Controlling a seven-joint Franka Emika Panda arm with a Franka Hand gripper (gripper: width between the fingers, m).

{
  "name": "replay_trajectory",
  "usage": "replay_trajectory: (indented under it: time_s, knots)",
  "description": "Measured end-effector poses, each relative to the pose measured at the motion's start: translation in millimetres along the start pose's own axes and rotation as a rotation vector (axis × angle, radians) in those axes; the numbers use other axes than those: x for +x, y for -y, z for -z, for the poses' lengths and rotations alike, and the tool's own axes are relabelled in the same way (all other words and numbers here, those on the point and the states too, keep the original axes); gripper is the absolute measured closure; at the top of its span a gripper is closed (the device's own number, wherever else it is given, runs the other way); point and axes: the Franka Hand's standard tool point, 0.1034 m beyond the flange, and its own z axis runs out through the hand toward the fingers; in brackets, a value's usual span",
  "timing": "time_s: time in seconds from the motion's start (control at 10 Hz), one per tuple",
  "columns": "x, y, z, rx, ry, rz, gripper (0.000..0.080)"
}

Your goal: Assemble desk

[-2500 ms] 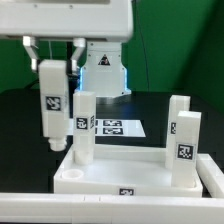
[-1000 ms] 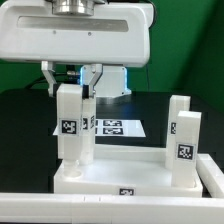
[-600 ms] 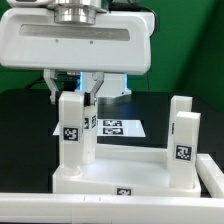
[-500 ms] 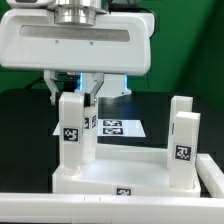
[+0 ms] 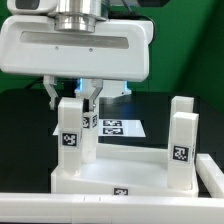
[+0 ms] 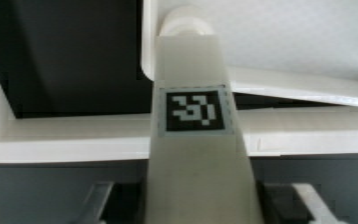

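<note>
The white tabletop (image 5: pixel 120 176) lies rim-up at the front of the table. Three white tagged legs stand on it: one at the back left (image 5: pixel 89 122), one at the back right (image 5: pixel 179 113), one at the front right (image 5: pixel 182 150). My gripper (image 5: pixel 72 99) is shut on the top of a fourth leg (image 5: pixel 69 138). It holds that leg upright with its foot down at the tabletop's front left corner. In the wrist view the held leg (image 6: pixel 197 120) runs between my fingers (image 6: pixel 108 200) down to the tabletop's corner (image 6: pixel 87 150).
The marker board (image 5: pixel 115 127) lies flat on the black table behind the tabletop. The robot's white body (image 5: pixel 75 45) fills the top of the exterior view. A green wall stands at the back.
My gripper has carried the held leg toward the exterior view's right and down. The leg now stands in front of the back left leg, at the tabletop's front left corner.
</note>
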Motion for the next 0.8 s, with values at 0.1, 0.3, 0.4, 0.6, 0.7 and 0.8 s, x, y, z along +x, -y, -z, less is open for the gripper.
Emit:
replay_trajectory:
  time_s: [0.1, 0.3, 0.4, 0.6, 0.7, 0.8]
  knots:
    - [0.3, 0.0, -0.1, -0.002, -0.008, 0.001, 0.0509]
    - [0.5, 0.3, -0.2, -0.007, -0.023, 0.002, 0.0509]
    - [0.6, 0.5, -0.2, -0.008, -0.03, 0.003, 0.0509]
    - [0.9, 0.6, -0.1, -0.01, -0.034, 0.004, 0.0509]
    - [0.8, 0.5, -0.3, -0.01, -0.034, 0.003, 0.0509]
    - [0.8, 0.5, -0.4, -0.01, -0.034, 0.003, 0.0327]
